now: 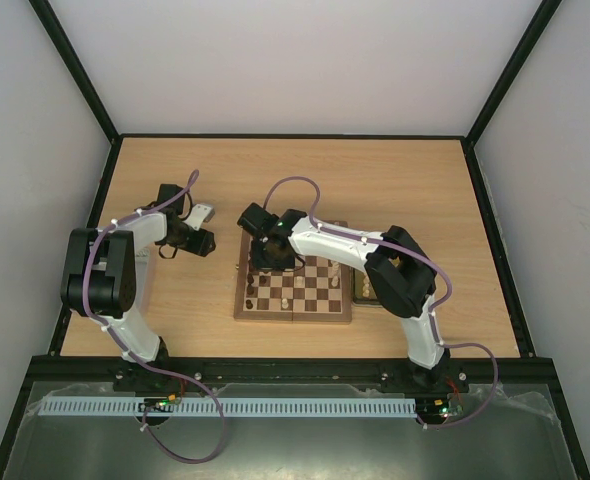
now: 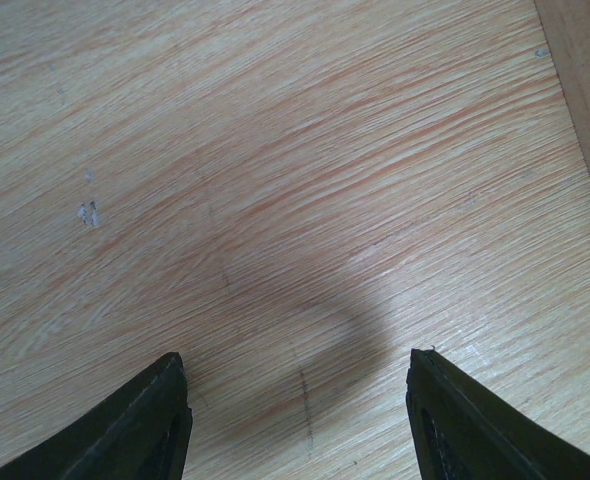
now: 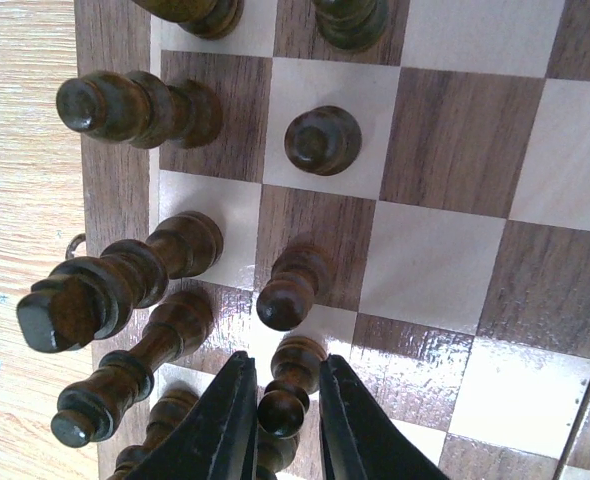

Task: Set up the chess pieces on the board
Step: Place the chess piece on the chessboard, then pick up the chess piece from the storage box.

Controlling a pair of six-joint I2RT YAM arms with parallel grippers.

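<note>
The board [image 1: 293, 316] lies in the middle of the table, with dark chess pieces along its left side and pale ones [image 1: 295, 297] along its right. My right gripper [image 1: 265, 262] hangs over the board's far left corner. In the right wrist view its fingers [image 3: 283, 358] stand slightly open on either side of an upright dark pawn [image 3: 293, 385], with thin gaps beside the pawn's head. More dark pawns [image 3: 290, 290] [image 3: 322, 138] and taller dark pieces [image 3: 85, 300] stand close by. My left gripper [image 2: 295, 355] is open over bare table, left of the board [image 1: 207, 240].
A small tray [image 1: 363, 288] sits against the board's right edge, half hidden under my right arm. A dark frame and pale walls enclose the wooden table [image 2: 275, 150]. Tall dark pieces [image 3: 125, 105] crowd the squares left of my right fingers.
</note>
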